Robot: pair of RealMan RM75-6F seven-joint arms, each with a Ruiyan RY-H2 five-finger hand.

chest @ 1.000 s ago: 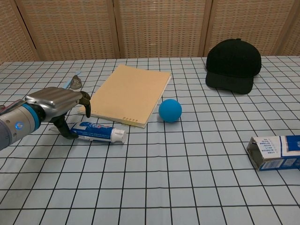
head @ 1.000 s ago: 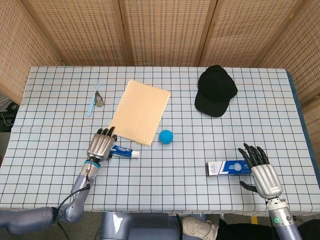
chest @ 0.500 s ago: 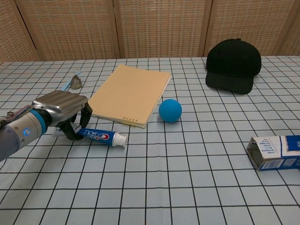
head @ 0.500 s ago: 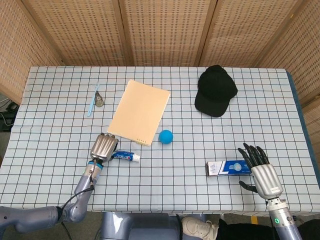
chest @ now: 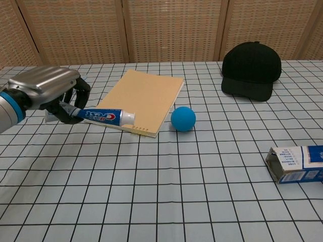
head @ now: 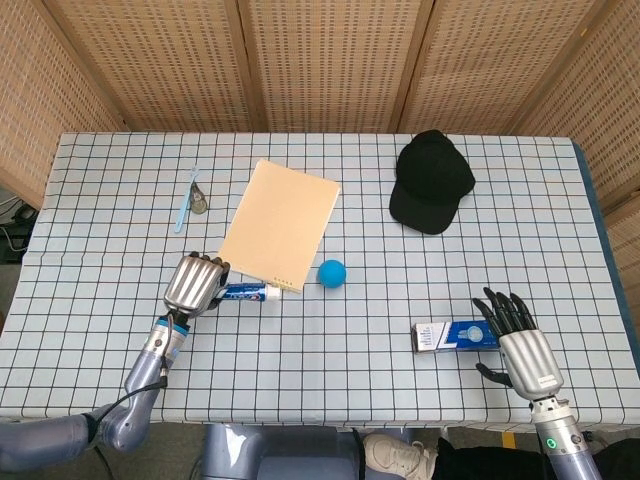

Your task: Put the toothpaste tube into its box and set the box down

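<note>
Woven cane panels stand behind a table (head: 400, 350) covered in a white cloth with a black grid. At its left front, the left hand (head: 193, 283) grips the tail end of the toothpaste tube (chest: 102, 116), fingers curled around it. The tube is held roughly level, its white cap pointing right and, in the chest view, overlapping the near edge of the tan notebook (head: 280, 223). A blue ball (head: 332, 272) sits just right of the notebook's near corner. The box (head: 455, 335) lies flat at the right front, well apart from the tube, its open end facing left. The right hand (head: 522, 345) hovers by the box's right end, its dark fingers (head: 500, 312) spread and holding nothing. A black cap (head: 431, 180) lies at the far right, and a blue toothbrush (head: 187, 199) at the far left.
</note>
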